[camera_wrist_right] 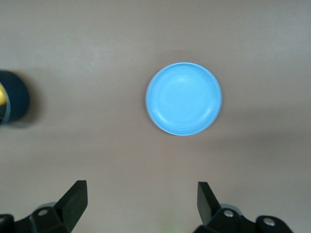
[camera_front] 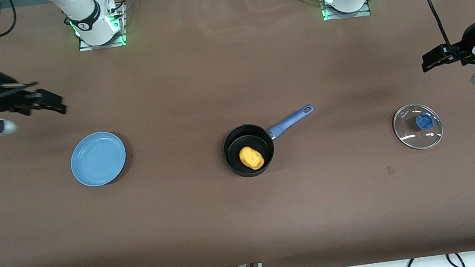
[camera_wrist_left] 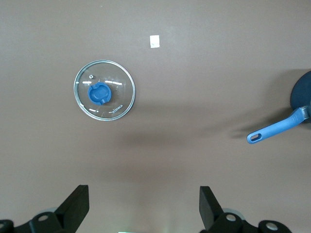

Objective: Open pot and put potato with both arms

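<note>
Potato [camera_front: 251,157]: in the uncovered pot [camera_front: 248,150], mid-tabletop, long axis diagonal.
Pot handle [camera_front: 291,121]: points toward the left arm's base.
Glass lid [camera_front: 417,126]: flat, toward the left arm's end, well apart.
Plate [camera_front: 98,158]: toward the right arm's end.
Left gripper [camera_front: 430,60]: released, over bare tabletop near the lid.
Right gripper [camera_front: 49,102]: released, over bare tabletop near the plate.

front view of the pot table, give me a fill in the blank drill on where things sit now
1. The potato lies inside the ____.
2. The glass lid rests flat on the table, toward the ____ arm's end.
3. The plate toward the right arm's end has ____ on it.
4. The left gripper and the right gripper both have their fingers ____, holding nothing.

Missing words: pot; left; nothing; open
</note>
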### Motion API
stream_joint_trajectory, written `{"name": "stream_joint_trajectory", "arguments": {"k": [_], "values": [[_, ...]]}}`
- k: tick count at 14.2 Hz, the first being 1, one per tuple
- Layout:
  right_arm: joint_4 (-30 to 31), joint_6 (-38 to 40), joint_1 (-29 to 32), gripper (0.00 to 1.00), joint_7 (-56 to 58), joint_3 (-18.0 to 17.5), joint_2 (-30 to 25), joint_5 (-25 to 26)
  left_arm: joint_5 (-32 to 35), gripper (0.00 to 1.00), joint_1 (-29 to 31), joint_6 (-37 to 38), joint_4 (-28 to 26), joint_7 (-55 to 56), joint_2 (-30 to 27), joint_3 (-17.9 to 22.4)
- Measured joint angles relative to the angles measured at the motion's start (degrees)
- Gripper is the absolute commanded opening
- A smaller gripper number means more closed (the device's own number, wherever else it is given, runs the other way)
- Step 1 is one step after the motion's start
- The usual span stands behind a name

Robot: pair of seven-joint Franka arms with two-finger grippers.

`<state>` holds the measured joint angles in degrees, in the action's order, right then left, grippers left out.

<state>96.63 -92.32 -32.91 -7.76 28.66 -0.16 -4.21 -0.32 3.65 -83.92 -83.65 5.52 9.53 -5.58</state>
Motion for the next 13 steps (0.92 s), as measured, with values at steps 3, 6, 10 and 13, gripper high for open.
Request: {"name": "stream_joint_trajectory", "arguments": {"k": [3, 6, 10, 13], "values": [[-2.5, 2.4, -0.1, 1.00, 5.5, 1.4, -0.3, 3.0, 0.0, 1.00, 0.1, 0.3, 0.7, 0.0, 0.1, 0.3], [-4.8, 4.2, -0.4, 1.00, 6.0, 1.3, -0.3, 4.1, 0.0, 1.00, 0.0, 0.5, 0.8, 0.0, 0.2, 0.2], [-4.9, 5.6, 3.5, 1.00, 6.0, -3.1, 0.0, 4.2, 0.0, 1.00, -1.2, 0.5, 0.9, 0.1, 0.5, 0.1], [-4.9, 5.8, 19.7, 1.00, 6.0, -18.0, 1.0, 4.4, 0.0, 1.00, -1.2, 0.5, 1.0, 0.1, 0.6, 0.2]]}}
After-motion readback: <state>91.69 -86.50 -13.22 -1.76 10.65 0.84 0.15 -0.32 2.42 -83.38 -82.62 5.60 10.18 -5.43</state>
